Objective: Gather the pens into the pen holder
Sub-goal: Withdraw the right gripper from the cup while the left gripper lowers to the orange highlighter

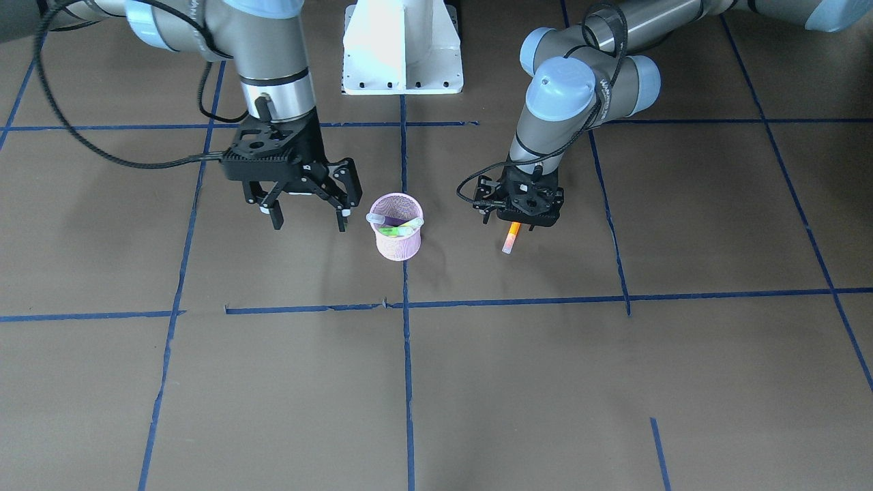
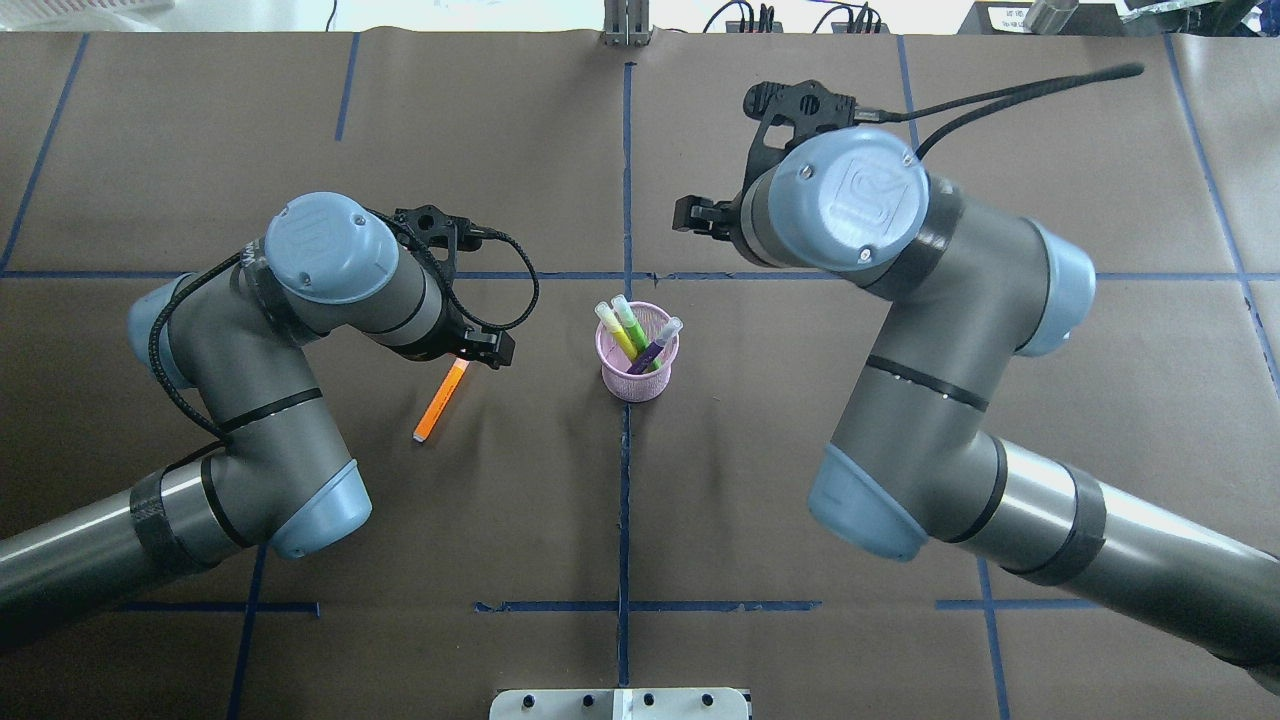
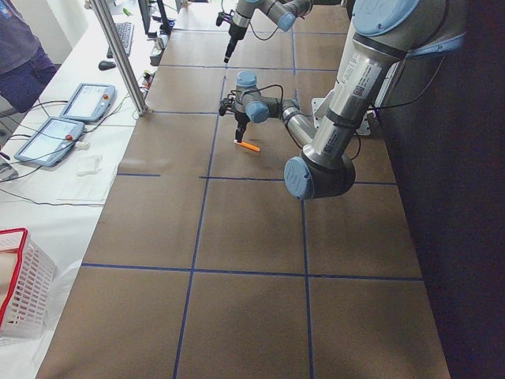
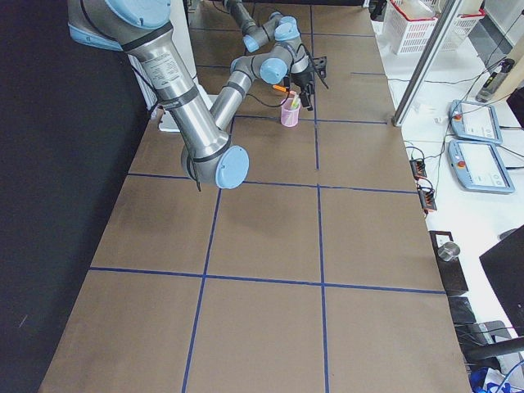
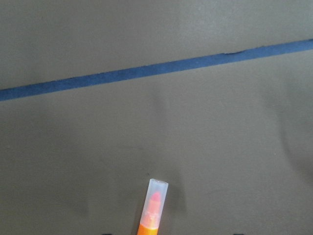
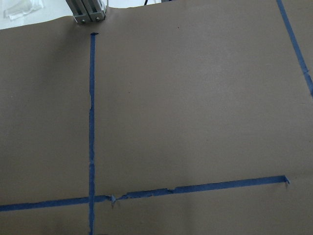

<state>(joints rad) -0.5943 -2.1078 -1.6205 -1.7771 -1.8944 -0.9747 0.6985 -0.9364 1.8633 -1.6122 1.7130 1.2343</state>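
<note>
The pink mesh pen holder (image 1: 397, 245) (image 2: 632, 383) stands upright at the table's middle. A yellow pen (image 2: 611, 327), a green pen (image 2: 630, 322) and a purple pen (image 2: 657, 346) stand in it. An orange pen (image 1: 511, 236) (image 2: 440, 401) lies flat on the table. My left gripper (image 1: 520, 218) is low over one end of it, and its jaws look open on either side of the pen. The left wrist view shows the pen's pale cap (image 5: 155, 198). My right gripper (image 1: 308, 221) hangs open and empty beside the holder.
The white robot base (image 1: 402, 48) stands at the table's robot side. Blue tape lines (image 1: 406, 354) cross the brown table cover. Tablets (image 3: 47, 138) and a white basket (image 3: 20, 292) lie beyond the table's far edge, opposite the base.
</note>
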